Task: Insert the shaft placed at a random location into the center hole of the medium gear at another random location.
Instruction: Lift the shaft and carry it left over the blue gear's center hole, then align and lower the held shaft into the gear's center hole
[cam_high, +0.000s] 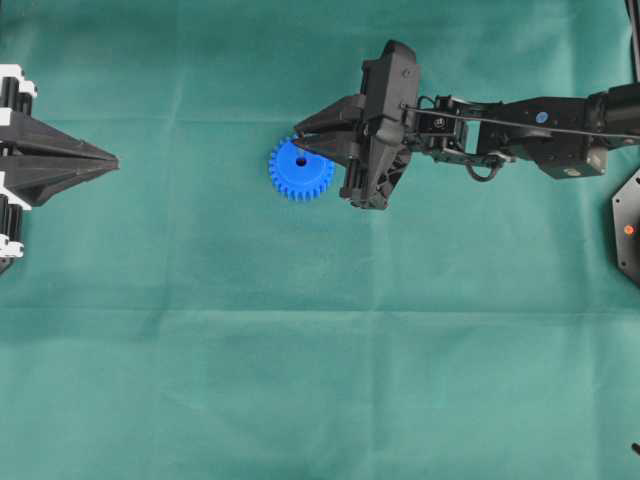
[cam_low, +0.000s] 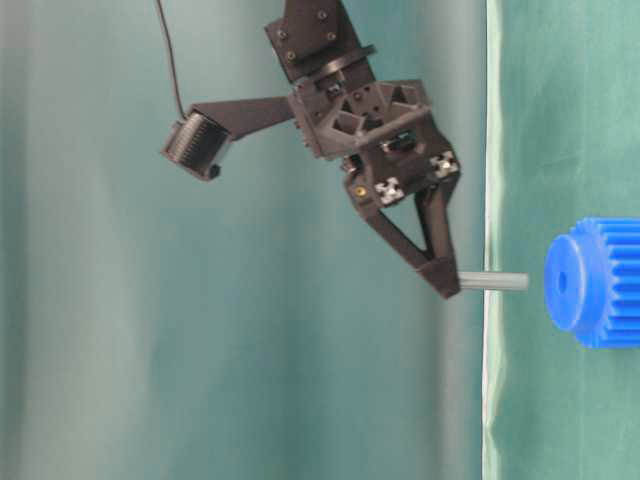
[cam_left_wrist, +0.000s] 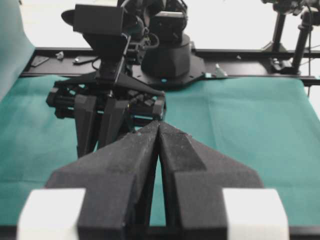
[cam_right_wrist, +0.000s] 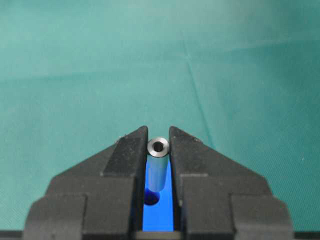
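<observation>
The blue medium gear (cam_high: 298, 172) lies flat on the green cloth, its center hole (cam_high: 301, 160) dark in its face. My right gripper (cam_high: 300, 148) hangs over it, shut on the silvery shaft (cam_right_wrist: 158, 167), which it holds upright by the upper end. In the table-level view the shaft (cam_low: 493, 282) points at the center hole (cam_low: 561, 283) of the gear (cam_low: 600, 282), with a small gap between them. In the right wrist view the shaft's lower end sits just above the hole (cam_right_wrist: 151, 199). My left gripper (cam_high: 110, 160) is shut and empty at the left edge, also seen in its own view (cam_left_wrist: 159, 126).
A green cloth (cam_high: 320, 360) covers the table. A black base plate (cam_high: 628, 225) sits at the right edge. The left wrist view shows the right arm (cam_left_wrist: 110, 100) ahead and its base (cam_left_wrist: 167, 55) on a black rail at the far side.
</observation>
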